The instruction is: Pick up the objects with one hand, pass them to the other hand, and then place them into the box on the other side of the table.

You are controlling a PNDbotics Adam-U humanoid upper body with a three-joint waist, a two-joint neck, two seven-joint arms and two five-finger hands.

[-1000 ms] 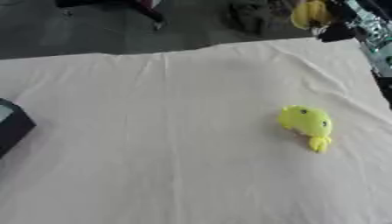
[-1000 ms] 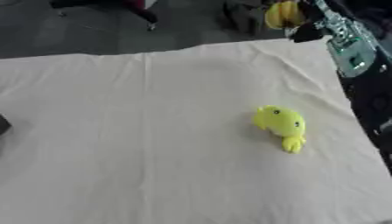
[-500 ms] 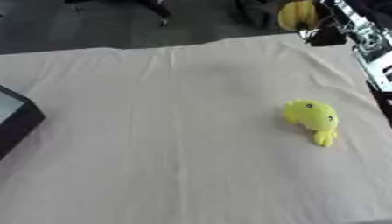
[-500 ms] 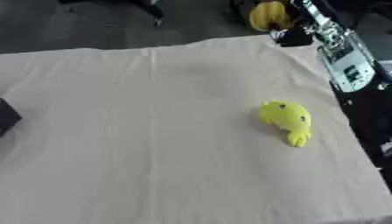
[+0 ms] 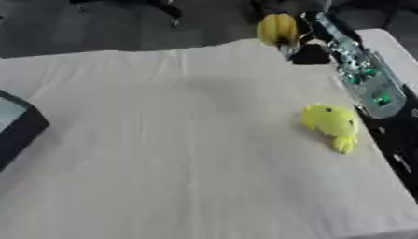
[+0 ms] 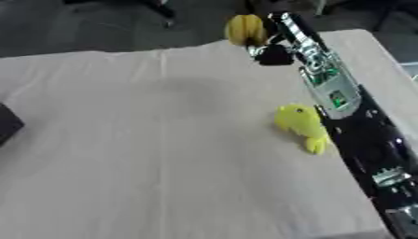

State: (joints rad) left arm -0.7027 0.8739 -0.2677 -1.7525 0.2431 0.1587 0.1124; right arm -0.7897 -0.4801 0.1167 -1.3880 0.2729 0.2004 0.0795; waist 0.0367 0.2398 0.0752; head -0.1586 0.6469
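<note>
A yellow plush toy [image 5: 330, 125] lies on the cloth-covered table [image 5: 163, 154] at the right side. My right arm [image 6: 335, 93] reaches from the lower right up past the toy to the far edge. Its dark hand [image 6: 269, 52] is curled on a rounded yellow object [image 6: 245, 29], held above the table's far edge. The arm passes just right of the plush toy, and I cannot tell whether it touches it. A black box [image 5: 15, 128] shows in part at the left edge. My left hand is out of sight.
Beige cloth with a few creases covers the whole table. Beyond the far edge lies dark floor with a chair base [image 5: 163, 5]. A white surface [image 5: 392, 44] stands at the upper right.
My right arm has swung left over the far edge, carrying the yellow object with it. The camera has also shifted, so the box shows more at the left.
</note>
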